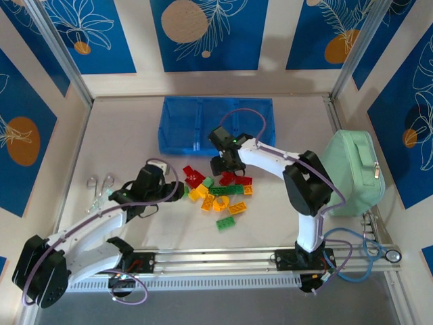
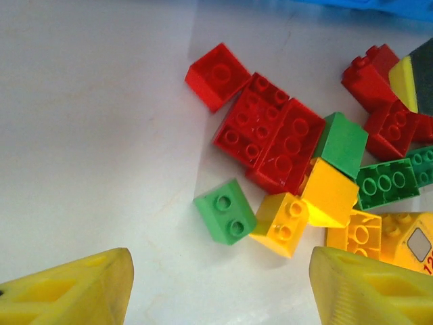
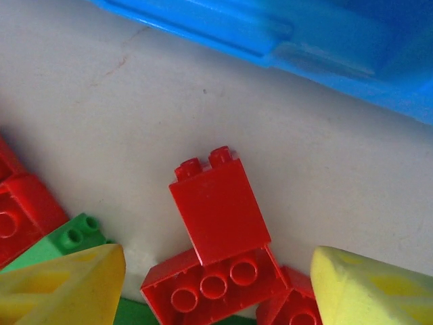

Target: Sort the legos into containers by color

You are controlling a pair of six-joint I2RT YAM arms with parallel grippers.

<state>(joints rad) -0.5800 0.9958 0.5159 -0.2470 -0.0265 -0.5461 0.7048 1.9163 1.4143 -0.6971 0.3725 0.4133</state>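
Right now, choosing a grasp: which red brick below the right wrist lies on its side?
The red brick nearest the blue bin; its studs point sideways, the adjoining red brick's downward.

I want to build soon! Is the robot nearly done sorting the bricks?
Not nearly. Done: nothing visible; the bricks lie piled on the table, outside the blue bin. In hand: nothing; the left gripper and right gripper hang open over the pile. To do: every brick.

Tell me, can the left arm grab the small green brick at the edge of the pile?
Probably yes. The left gripper is open just short of the green brick, with nothing between them. A yellow brick sits close against one side, so it might get nudged.
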